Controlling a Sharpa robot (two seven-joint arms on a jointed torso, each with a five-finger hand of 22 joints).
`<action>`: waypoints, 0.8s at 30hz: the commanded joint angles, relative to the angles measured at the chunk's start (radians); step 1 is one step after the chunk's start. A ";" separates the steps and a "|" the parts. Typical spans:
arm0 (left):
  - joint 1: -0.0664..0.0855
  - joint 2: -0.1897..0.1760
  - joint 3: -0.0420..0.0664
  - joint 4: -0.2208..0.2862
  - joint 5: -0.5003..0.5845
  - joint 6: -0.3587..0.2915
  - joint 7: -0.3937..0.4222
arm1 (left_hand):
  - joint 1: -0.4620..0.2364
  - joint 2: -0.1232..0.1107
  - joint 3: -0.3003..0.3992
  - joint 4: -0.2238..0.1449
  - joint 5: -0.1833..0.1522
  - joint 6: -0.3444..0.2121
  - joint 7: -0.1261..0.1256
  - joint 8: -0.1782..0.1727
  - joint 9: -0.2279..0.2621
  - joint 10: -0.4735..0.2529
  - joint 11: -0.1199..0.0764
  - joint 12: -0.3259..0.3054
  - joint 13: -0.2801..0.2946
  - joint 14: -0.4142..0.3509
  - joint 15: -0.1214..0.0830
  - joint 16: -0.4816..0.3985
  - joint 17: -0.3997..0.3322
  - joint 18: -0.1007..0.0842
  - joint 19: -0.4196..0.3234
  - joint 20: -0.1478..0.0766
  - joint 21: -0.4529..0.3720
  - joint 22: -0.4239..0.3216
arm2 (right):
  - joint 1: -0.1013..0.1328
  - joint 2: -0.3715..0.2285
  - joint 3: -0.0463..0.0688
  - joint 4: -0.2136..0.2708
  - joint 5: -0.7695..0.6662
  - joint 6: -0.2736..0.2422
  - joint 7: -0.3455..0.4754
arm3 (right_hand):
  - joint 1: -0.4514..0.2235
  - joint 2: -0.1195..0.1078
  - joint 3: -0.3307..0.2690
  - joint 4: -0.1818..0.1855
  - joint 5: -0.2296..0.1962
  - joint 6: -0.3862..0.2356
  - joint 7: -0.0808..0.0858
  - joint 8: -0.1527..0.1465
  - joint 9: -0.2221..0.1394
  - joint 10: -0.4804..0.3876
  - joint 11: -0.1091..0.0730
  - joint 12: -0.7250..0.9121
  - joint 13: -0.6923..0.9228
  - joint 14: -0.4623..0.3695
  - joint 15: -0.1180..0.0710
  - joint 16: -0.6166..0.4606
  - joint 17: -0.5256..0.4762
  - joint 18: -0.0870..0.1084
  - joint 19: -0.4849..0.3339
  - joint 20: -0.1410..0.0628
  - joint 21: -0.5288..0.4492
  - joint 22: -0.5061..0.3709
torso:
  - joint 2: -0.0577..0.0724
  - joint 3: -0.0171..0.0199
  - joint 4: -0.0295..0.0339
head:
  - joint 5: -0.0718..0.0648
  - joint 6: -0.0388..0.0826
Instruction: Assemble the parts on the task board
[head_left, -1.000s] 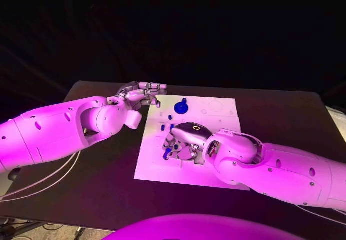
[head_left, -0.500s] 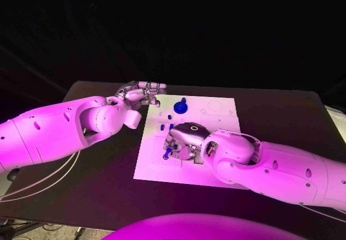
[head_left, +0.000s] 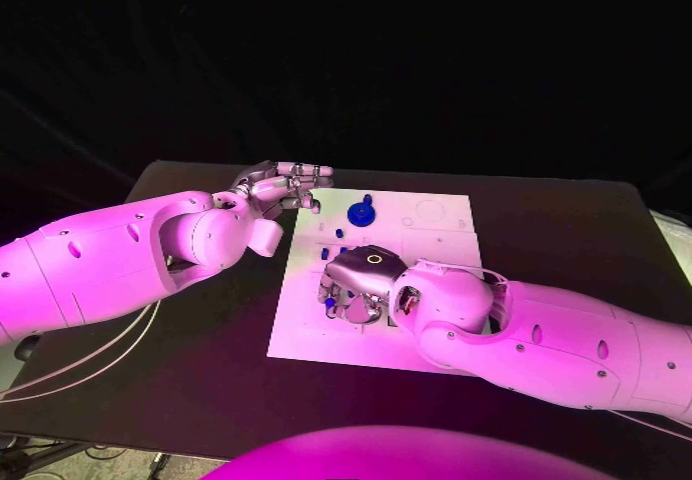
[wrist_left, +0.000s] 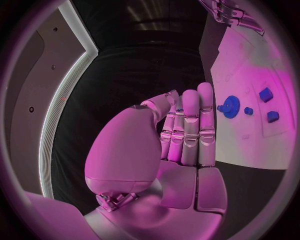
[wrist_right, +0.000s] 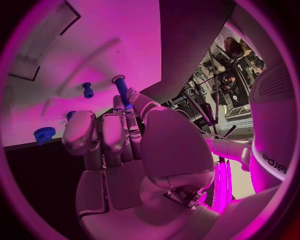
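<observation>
The white task board (head_left: 433, 235) lies in the middle of the black table. My right hand (head_left: 364, 282) is low over the board's middle and pinches a blue peg (head_left: 330, 301) between thumb and fingers; the peg (wrist_right: 121, 90) sticks out past the fingertips of that hand (wrist_right: 125, 150). A blue gear (head_left: 361, 212) sits on the board's far part, with small blue pieces (head_left: 340, 234) near it. My left hand (head_left: 289, 186) hovers at the board's far left corner and holds nothing. The left wrist view shows that hand (wrist_left: 187, 135) with straight fingers, the gear (wrist_left: 231, 106) and the small pieces (wrist_left: 267, 94) beyond them.
The board (wrist_right: 94, 45) has shallow recesses, with a small blue piece (wrist_right: 87, 90) and a blue round part (wrist_right: 44, 135) on it near my right hand. Bare black table (head_left: 188, 340) surrounds the board on all sides.
My right hand has slid a little to the left over the board, carrying the blue peg with it. The left hand has stayed where it was.
</observation>
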 joint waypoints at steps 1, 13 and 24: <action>0.000 0.002 0.001 0.001 -0.002 0.018 0.003 | -0.002 0.004 0.000 -0.003 0.006 -0.005 0.003 0.000 -0.001 -0.009 -0.001 0.002 0.000 -0.008 0.000 -0.003 -0.001 0.011 -0.007 -0.001 -0.006 -0.001 | -0.007 0.002 -0.009 -0.007 -0.038 0.072 -0.026 | -0.001 0.000 0.002 0.001 0.002 0.001 0.004 0.001 -0.002 0.002 0.002 -0.007 -0.001 0.044 -0.004 0.005 0.001 -0.012 -0.005 0.001 0.005 -0.001 | 0.000 -0.0002 0.0008 | -0.001 0.000; 0.000 0.000 0.001 0.000 -0.002 0.018 0.002 | -0.002 0.004 0.000 -0.003 0.006 -0.005 0.003 0.000 -0.001 -0.009 -0.001 0.002 0.000 -0.008 0.000 -0.003 -0.001 0.011 -0.007 -0.001 -0.006 -0.001 | -0.007 -0.002 -0.011 0.000 -0.047 0.061 -0.027 | -0.004 -0.003 0.002 0.001 0.002 -0.003 0.006 -0.003 -0.003 -0.002 0.004 -0.013 -0.002 0.044 -0.002 0.009 0.003 -0.012 -0.007 0.003 0.005 -0.001 | 0.001 0.0007 0.0007 | 0.000 -0.001; 0.000 -0.001 0.000 -0.001 -0.002 0.019 0.000 | -0.002 0.004 0.000 -0.003 0.006 -0.005 0.003 0.000 -0.001 -0.009 -0.001 0.002 0.000 -0.008 0.000 -0.003 -0.001 0.011 -0.007 -0.001 -0.006 -0.001 | -0.008 -0.026 -0.011 0.017 -0.058 0.051 -0.034 | -0.004 -0.002 0.003 0.001 0.003 -0.001 0.005 -0.002 -0.003 0.000 0.003 -0.013 -0.001 0.044 -0.001 0.011 0.005 -0.012 -0.007 0.003 0.006 0.001 | 0.000 0.0007 -0.0002 | 0.005 -0.005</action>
